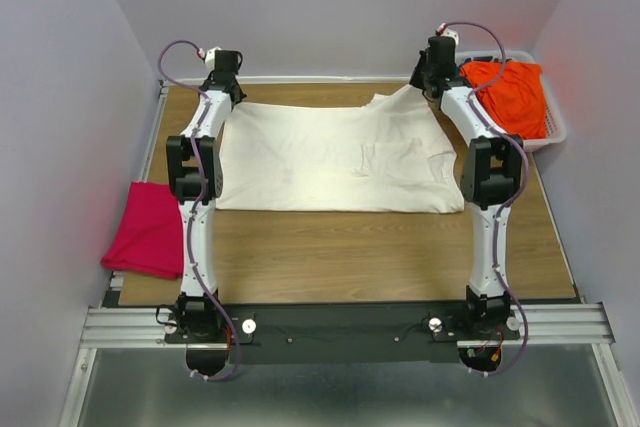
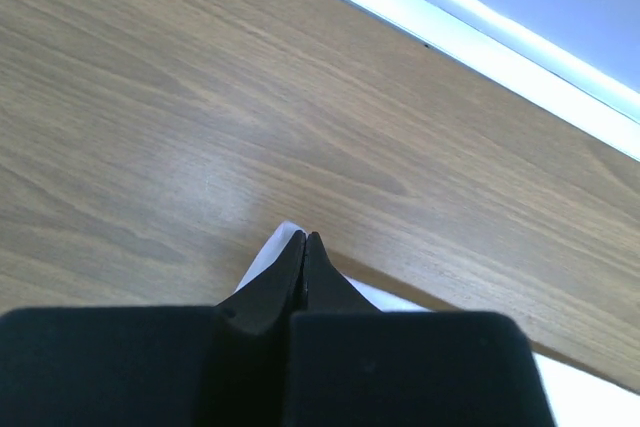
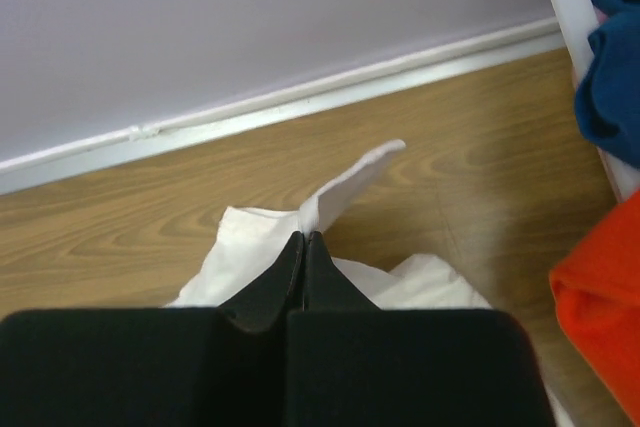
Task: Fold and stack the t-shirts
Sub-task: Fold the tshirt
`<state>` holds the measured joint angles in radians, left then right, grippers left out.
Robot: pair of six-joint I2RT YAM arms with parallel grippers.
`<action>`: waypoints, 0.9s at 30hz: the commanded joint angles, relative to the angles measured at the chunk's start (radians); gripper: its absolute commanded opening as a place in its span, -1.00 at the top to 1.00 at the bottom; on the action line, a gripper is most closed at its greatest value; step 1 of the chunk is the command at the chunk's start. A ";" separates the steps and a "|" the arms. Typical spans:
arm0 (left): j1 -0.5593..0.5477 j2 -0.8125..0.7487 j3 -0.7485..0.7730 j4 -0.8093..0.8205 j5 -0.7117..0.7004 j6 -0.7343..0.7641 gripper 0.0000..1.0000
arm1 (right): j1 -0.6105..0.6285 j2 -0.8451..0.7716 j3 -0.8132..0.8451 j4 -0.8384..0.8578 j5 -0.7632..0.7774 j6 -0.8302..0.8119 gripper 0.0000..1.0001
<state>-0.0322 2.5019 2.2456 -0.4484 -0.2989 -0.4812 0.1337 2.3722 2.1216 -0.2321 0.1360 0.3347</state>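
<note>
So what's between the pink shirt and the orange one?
The left arm, the cream-white t-shirt spread out, then the right arm; top external view.

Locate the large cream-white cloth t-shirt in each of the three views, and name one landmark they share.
Top external: the large cream-white cloth t-shirt lies spread flat, centre of picture.
Left wrist: only t-shirt edges, bottom right.
Right wrist: bottom centre, one flap raised.
Shared landmark: white strip along the far edge.
</note>
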 commanded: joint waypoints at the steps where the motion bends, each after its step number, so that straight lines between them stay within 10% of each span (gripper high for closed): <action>1: 0.020 -0.084 -0.038 0.046 0.052 -0.013 1.00 | -0.003 -0.122 -0.119 0.010 -0.016 0.023 0.99; 27: 0.023 -0.443 -0.603 0.163 0.122 -0.080 1.00 | 0.006 -0.764 -0.983 0.062 -0.029 0.225 0.99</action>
<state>-0.0139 2.1120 1.6825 -0.3157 -0.1925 -0.5423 0.1371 1.6539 1.1976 -0.1761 0.1028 0.5362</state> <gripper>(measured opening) 0.005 0.009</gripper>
